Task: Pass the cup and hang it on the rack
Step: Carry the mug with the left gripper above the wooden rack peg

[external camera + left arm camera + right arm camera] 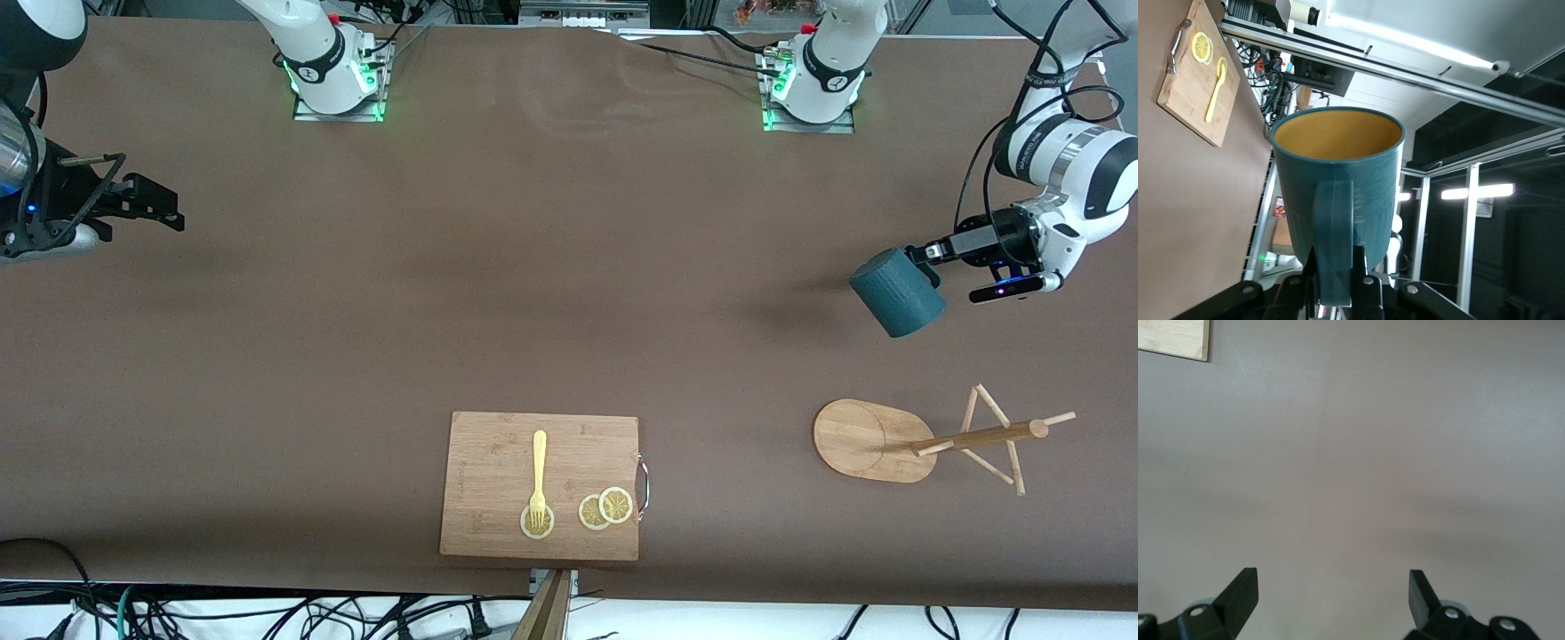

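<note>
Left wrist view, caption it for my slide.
Left tool holds the teal cup by its handle, in the air.

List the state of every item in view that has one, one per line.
cup: held in the air by its handle, tilted
left pincer: shut on the cup's handle
right pincer: open, empty, over bare table
rack: standing on the table, pegs bare
fork: lying on the cutting board, tines on a lemon slice
</note>
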{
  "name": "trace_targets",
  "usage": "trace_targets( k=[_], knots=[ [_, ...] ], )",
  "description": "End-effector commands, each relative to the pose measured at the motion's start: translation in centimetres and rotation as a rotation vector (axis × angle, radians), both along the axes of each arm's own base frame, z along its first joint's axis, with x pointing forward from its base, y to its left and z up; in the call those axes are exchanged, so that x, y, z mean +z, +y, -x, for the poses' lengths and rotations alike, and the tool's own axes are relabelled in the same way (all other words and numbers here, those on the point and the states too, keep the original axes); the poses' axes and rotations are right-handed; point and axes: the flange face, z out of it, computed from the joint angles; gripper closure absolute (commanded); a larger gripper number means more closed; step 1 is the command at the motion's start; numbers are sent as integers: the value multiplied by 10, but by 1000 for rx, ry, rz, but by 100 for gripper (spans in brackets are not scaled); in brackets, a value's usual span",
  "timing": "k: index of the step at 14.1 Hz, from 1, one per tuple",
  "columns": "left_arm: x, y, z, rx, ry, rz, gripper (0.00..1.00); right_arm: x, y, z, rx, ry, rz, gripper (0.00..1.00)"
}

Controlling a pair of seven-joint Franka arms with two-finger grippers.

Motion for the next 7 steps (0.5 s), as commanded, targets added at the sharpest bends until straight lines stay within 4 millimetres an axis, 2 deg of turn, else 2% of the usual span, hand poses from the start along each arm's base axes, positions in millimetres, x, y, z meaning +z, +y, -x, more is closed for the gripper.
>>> trace_targets(
  k=[1, 4, 7],
  knots=[
    [-9, 19, -4, 9, -4, 78, 100, 4, 3, -1, -10, -9, 2, 1],
    [-19, 34, -7, 21, -11, 104, 100, 4, 3, -1, -10, -9, 2, 0],
    [-30, 39, -15, 62, -12, 136, 100, 3, 2, -2, -5, -9, 2, 1]
  ],
)
